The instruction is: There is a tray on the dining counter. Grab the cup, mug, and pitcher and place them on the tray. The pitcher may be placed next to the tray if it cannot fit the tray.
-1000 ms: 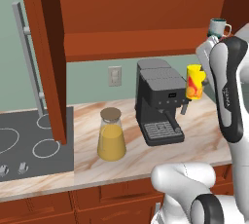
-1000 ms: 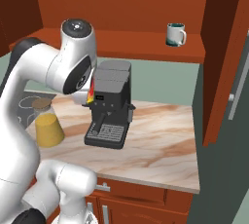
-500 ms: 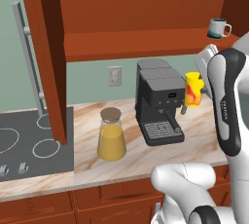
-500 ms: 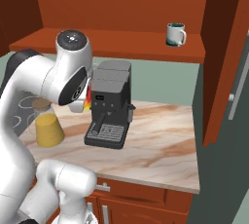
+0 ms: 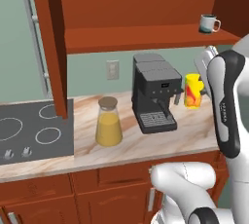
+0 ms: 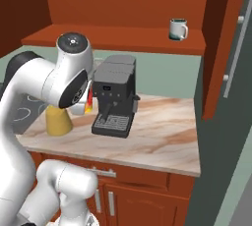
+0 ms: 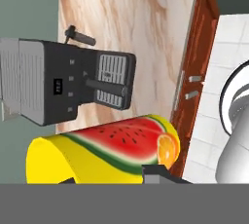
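Claw [image 7: 104,181] clamped on the small yellow handled cup with a watermelon print [image 5: 192,90], carried in the air at right of the left base frame, just right of the dark grey coffee machine [image 5: 153,93]. Clear glass pitcher with cork lid and orange liquid [image 5: 108,122] stands on the marbled counter [image 5: 194,125], centre-left. White-and-teal mug [image 5: 209,23] sits on the red-brown wooden shelf [image 5: 146,38], upper right.

Yellow watermelon-print cup [image 5: 193,91] aloft beside the coffee machine; white-teal mug [image 5: 209,23] on shelf; pitcher [image 5: 108,122] upright on counter.
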Tool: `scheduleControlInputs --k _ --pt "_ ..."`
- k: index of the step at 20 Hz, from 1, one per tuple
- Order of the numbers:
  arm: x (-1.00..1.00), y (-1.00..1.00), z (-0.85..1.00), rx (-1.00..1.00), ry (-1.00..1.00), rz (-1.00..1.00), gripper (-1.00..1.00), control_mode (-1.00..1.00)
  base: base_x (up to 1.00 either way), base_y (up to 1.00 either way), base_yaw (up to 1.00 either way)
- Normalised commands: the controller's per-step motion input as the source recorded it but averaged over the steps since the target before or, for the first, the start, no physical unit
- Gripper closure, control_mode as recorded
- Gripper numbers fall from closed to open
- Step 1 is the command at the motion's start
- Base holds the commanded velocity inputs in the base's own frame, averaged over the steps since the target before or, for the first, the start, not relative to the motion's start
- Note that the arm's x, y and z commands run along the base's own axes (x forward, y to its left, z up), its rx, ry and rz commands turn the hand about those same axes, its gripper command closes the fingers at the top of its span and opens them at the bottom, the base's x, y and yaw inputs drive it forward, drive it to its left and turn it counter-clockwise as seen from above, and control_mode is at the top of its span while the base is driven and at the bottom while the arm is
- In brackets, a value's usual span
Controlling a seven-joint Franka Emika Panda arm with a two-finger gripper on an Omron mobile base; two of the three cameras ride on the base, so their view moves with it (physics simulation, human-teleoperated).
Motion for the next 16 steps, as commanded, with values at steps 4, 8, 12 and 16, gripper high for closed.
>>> scheduleControlInputs --k 4,8,12,16 --pt "0.0 0.0 0.0 0.0 0.0 0.0 1.0 1.0 -0.86 -0.11 0.06" --pt "0.0 0.0 0.0 0.0 0.0 0.0 1.0 1.0 -0.78 -0.14 0.13" --pt "0.0 0.0 0.0 0.0 0.0 0.0 1.0 1.0 -0.81 0.01 0.43" --pt "0.0 0.0 0.0 0.0 0.0 0.0 1.0 1.0 -0.78 0.0 0.61"
